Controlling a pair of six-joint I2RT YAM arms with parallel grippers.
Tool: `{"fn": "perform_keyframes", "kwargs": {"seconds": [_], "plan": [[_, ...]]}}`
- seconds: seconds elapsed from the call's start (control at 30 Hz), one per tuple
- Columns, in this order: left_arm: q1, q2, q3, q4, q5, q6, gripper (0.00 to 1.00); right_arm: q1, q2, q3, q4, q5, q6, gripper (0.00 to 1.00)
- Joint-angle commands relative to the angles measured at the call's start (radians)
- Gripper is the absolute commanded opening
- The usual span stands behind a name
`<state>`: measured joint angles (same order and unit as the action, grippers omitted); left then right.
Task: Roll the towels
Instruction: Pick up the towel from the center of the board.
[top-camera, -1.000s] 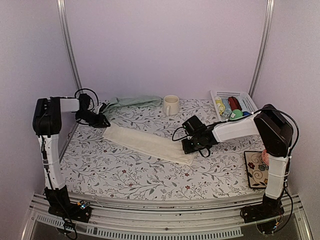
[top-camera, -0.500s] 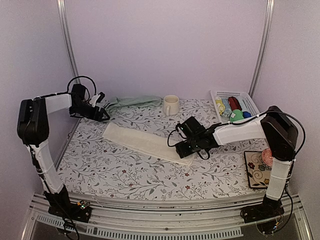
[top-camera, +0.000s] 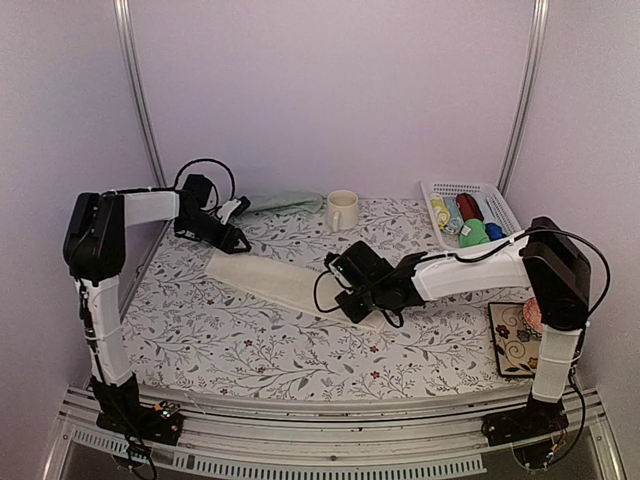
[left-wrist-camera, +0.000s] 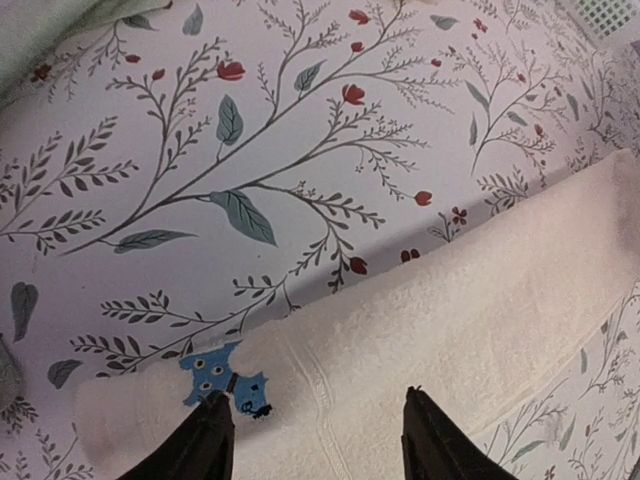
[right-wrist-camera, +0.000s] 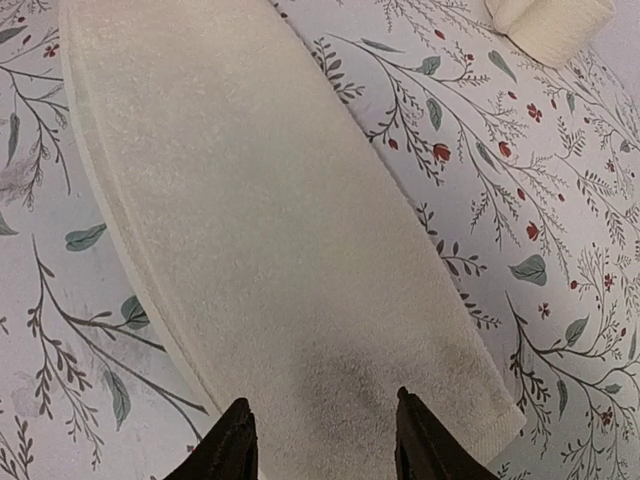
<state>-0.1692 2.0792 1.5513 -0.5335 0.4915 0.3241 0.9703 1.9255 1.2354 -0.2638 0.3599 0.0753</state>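
A cream towel (top-camera: 295, 285) lies folded into a long strip across the flowered table, running from back left to front right. Its left end carries a small blue mark (left-wrist-camera: 222, 376). My left gripper (top-camera: 236, 240) hovers open over that end (left-wrist-camera: 315, 432), its fingers (left-wrist-camera: 205, 440) straddling the cloth without holding it. My right gripper (top-camera: 350, 292) is open over the towel's right part (right-wrist-camera: 322, 425), with the cloth (right-wrist-camera: 260, 230) stretching away from its fingertips (right-wrist-camera: 415, 435). A pale green towel (top-camera: 282, 201) lies bunched at the back and shows as a corner (left-wrist-camera: 40, 22) in the left wrist view.
A cream mug (top-camera: 341, 210) stands at the back centre and also appears in the right wrist view (right-wrist-camera: 550, 25). At the back right is a white basket (top-camera: 497, 190) holding coloured rolls. A patterned tile (top-camera: 512, 337) lies by the right arm's base.
My left gripper has swung from the table's left edge to the towel's marked end. My right gripper has slid left along the towel. The towel has not moved.
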Motion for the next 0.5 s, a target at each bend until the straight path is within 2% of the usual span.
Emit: {"fn": "perform_keyframes", "kwargs": {"seconds": [0.0, 0.1, 0.23, 0.47], "plan": [[-0.051, 0.062, 0.083, -0.045, 0.011, -0.023, 0.51, 0.008, 0.070, 0.115, 0.004, 0.037, -0.014, 0.46], [-0.082, 0.081, 0.082, -0.047, -0.024, -0.023, 0.45, 0.007, 0.135, 0.174, -0.018, 0.048, -0.012, 0.44], [-0.110, 0.085, 0.025, -0.006, -0.134, -0.016, 0.47, 0.007, 0.170, 0.173, -0.021, 0.001, 0.003, 0.44], [-0.129, 0.094, -0.019, 0.017, -0.283, 0.024, 0.77, 0.008, 0.195, 0.126, -0.063, -0.063, 0.028, 0.43]]}}
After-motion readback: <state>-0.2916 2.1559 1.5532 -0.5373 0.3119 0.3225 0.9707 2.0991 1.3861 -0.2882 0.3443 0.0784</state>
